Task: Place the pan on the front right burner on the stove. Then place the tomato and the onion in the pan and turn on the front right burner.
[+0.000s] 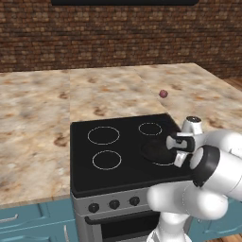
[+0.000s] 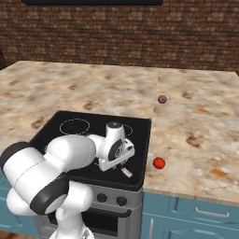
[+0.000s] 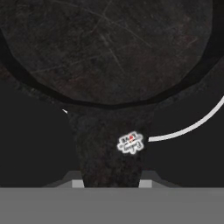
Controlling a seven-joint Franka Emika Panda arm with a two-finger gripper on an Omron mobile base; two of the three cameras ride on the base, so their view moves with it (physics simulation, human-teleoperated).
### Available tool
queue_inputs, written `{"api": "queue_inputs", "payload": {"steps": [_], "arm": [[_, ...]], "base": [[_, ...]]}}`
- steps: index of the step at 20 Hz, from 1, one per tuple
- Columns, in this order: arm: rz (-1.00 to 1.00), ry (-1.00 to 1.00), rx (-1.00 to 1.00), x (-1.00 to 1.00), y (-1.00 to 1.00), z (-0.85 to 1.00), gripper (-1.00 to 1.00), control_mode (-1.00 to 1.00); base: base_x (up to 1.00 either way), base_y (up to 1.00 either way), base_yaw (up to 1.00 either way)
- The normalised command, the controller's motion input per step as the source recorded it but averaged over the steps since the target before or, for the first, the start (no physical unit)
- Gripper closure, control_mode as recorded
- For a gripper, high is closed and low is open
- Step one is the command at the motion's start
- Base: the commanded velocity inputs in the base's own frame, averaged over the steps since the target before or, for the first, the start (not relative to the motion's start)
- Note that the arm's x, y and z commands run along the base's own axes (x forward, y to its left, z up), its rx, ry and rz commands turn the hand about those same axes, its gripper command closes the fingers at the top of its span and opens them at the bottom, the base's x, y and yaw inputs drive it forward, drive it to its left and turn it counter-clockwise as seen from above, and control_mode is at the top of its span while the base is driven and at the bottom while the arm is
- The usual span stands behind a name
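Note:
The black pan [image 1: 154,151] lies on the stove [image 1: 118,177] over the front right burner [image 1: 164,164], the largest white ring. My gripper [image 1: 181,143] is at the pan's right side, shut on its handle. In the hand view the pan [image 3: 109,48] spreads across the top and its handle [image 3: 109,144] runs down between my gripper [image 3: 111,183] tips; an arc of the burner ring [image 3: 188,127] shows beside it. The purplish onion [image 1: 163,93] rests on the counter behind the stove, apart from me. On the counter just right of the stove's front corner sits the red tomato [image 2: 159,163].
Marbled counter [image 1: 38,113] surrounds the stove, with a brick wall behind. Black knobs [image 1: 114,204] line the steel front. Three smaller rings, one of them [image 1: 103,135], mark the rest of the cooktop. My own arm [image 2: 56,168] blocks much of the stove in the right base view.

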Motion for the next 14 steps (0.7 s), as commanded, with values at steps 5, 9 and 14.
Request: {"api": "queue_inputs", "payload": {"steps": [5, 9, 14], "arm": [[0.0, -0.01, -0.03, 0.0, 0.0, -0.16, 1.0, -1.0], [0.0, 0.0, -0.04, 0.0, 0.0, -0.16, 1.0, -1.0], [0.0, 0.0, -0.03, 0.0, 0.0, -0.16, 1.0, -1.0]], "base": [[0.0, 0.0, 0.0], [0.0, 0.0, 0.0], [0.0, 0.0, 0.0]]}}
